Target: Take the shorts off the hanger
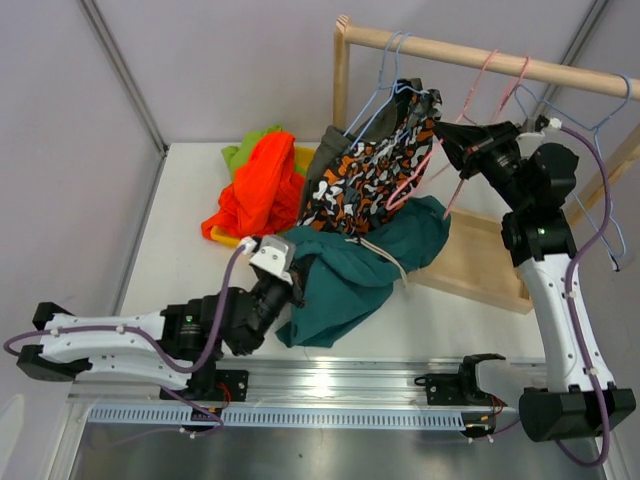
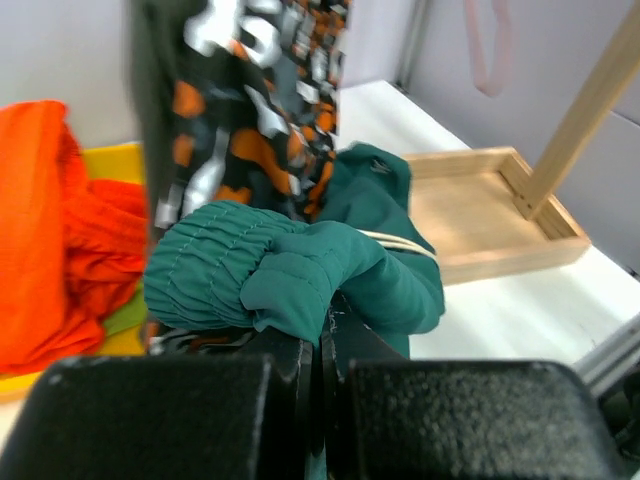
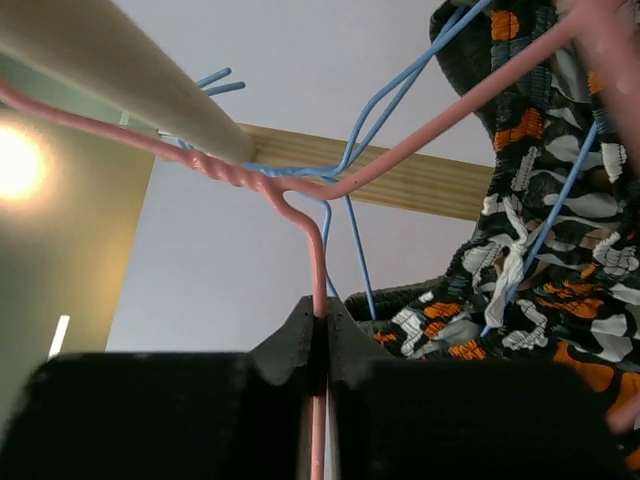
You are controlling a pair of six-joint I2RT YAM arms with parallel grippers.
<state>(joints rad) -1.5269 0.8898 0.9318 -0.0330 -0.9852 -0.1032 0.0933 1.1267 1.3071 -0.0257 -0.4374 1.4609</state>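
Top external view gives us a pale wooden rack (image 1: pixel 470 50), a round rail on square posts with a shallow tray-like base, and we place everything against it. Hanging from the rail on a thin blue hanger (image 1: pixel 375 95) are the camouflage shorts (image 1: pixel 375 170), a soft fabric printed in orange, black and white blotches with a gathered waistband. The olive-grey shorts (image 1: pixel 325 150) hang just beside them, at the rack's end post.

In front of the rack the dark teal shorts (image 1: pixel 350 265) hang from the left gripper above the white table (image 1: pixel 190 200), matte and loosely folded, with a pale drawcord showing. The left gripper (image 1: pixel 288 288) has its black fingers pressed together on a bunched fold of this teal cloth. From the left wrist we see the ribbed elastic waistband puffing up just above the closed jaws.

Beyond the rack's end post, the bright orange-red shorts (image 1: pixel 262 185) sit in a heap in a yellow bin on the table, with the lime green shorts (image 1: pixel 245 150) touching them behind.

Up under the rail, the right gripper (image 1: pixel 455 145) pinches the pink hanger (image 1: pixel 470 100). In the right wrist view its fingers close tightly on the straight wire stem, below the twisted neck that hooks over the rail.
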